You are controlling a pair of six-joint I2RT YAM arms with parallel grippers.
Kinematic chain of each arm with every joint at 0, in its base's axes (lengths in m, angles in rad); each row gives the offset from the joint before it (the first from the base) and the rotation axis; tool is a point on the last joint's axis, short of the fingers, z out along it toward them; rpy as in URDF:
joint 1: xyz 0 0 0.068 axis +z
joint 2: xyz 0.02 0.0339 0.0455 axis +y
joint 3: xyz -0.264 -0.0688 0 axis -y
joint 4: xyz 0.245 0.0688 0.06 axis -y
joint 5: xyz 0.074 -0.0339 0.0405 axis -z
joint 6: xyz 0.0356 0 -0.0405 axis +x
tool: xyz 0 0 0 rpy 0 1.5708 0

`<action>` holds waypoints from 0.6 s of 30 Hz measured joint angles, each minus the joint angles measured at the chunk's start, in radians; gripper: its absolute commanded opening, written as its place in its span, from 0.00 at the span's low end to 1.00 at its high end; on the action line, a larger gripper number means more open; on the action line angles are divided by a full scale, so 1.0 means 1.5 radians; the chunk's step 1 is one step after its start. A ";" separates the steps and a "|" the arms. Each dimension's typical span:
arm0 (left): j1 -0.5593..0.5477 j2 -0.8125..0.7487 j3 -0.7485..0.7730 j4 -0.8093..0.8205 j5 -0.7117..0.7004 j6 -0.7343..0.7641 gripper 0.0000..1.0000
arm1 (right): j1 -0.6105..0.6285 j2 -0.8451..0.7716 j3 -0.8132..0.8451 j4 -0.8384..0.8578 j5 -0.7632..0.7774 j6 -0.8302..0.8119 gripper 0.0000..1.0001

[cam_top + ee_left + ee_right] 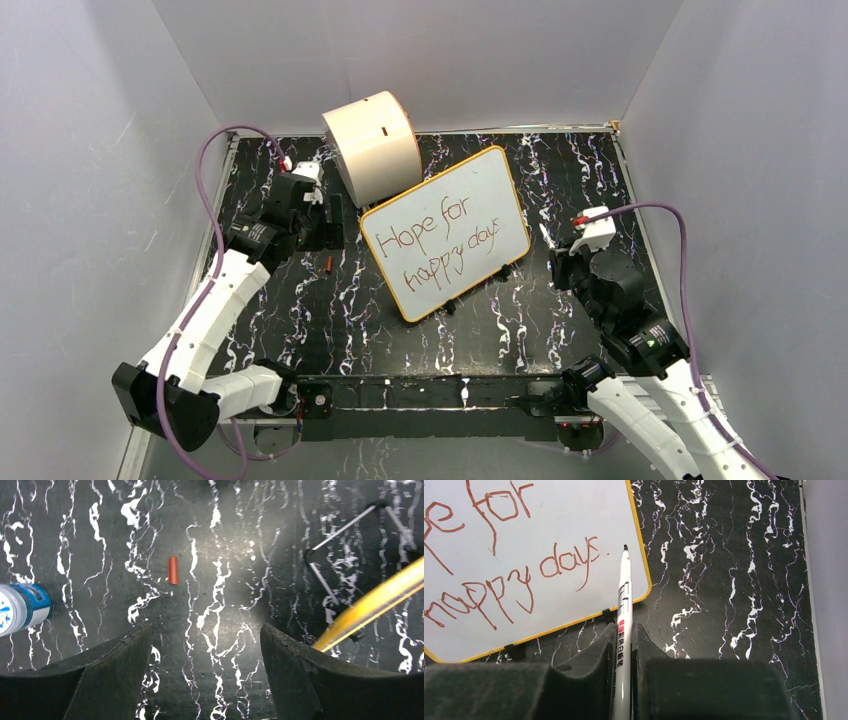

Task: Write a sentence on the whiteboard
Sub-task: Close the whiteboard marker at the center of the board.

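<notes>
The sentence (445, 245) reads complete on the board (482, 183). Marker (624, 585) sits clamped in the right tool (624, 632); left tool (205, 645) gapes empty. Only capping seems left.

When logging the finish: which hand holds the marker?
The right hand, shut on the white marker; the left hand hangs open and empty.

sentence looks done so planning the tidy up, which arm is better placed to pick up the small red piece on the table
Left. The left end effector hangs open and empty close to the red piece, left of the whiteboard. The right end effector is shut on the marker.
</notes>
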 measured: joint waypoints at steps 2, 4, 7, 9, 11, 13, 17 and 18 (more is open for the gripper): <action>0.016 0.009 -0.017 0.004 -0.006 -0.005 0.71 | 0.000 -0.003 -0.003 0.001 0.000 0.000 0.00; 0.031 0.025 -0.033 0.012 -0.008 -0.008 0.65 | 0.000 -0.010 -0.011 0.002 -0.001 0.000 0.00; 0.055 0.063 -0.058 0.036 -0.007 -0.012 0.60 | 0.000 -0.021 -0.020 0.005 -0.001 0.000 0.00; 0.065 0.090 -0.071 0.049 -0.006 -0.012 0.59 | 0.000 -0.025 -0.022 0.005 -0.001 0.000 0.00; 0.073 0.124 -0.081 0.063 -0.005 -0.012 0.57 | 0.000 -0.026 -0.022 0.006 -0.001 0.000 0.00; 0.077 0.148 -0.090 0.078 -0.004 -0.012 0.55 | 0.000 -0.027 -0.023 0.006 -0.001 0.000 0.00; 0.080 0.197 -0.115 0.115 0.002 -0.017 0.49 | 0.000 -0.030 -0.032 0.008 -0.001 0.000 0.00; 0.080 0.211 -0.120 0.124 0.003 -0.018 0.47 | 0.000 -0.030 -0.033 0.007 -0.001 0.000 0.00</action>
